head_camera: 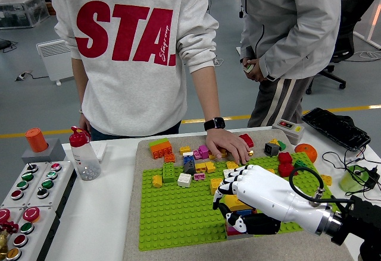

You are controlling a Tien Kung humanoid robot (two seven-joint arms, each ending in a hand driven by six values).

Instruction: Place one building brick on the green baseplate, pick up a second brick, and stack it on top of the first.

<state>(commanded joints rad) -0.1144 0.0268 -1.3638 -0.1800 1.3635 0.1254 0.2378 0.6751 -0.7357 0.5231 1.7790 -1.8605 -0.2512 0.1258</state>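
The green baseplate lies on a grey mat in the middle of the table. On its right front part stands a multi-coloured brick stack with a yellow brick on top, mostly hidden by my white right hand. That hand comes in from the lower right; its fingers curl over the stack's top and far side while the black thumb presses against its front. Loose bricks lie along the plate's far edge. A person's hand rests flat among them. My left hand is out of the picture.
A bottle with a red cap and a panel of buttons stand at the left. Red bricks, an orange ball, cables and a black keyboard fill the right. A second person stands behind.
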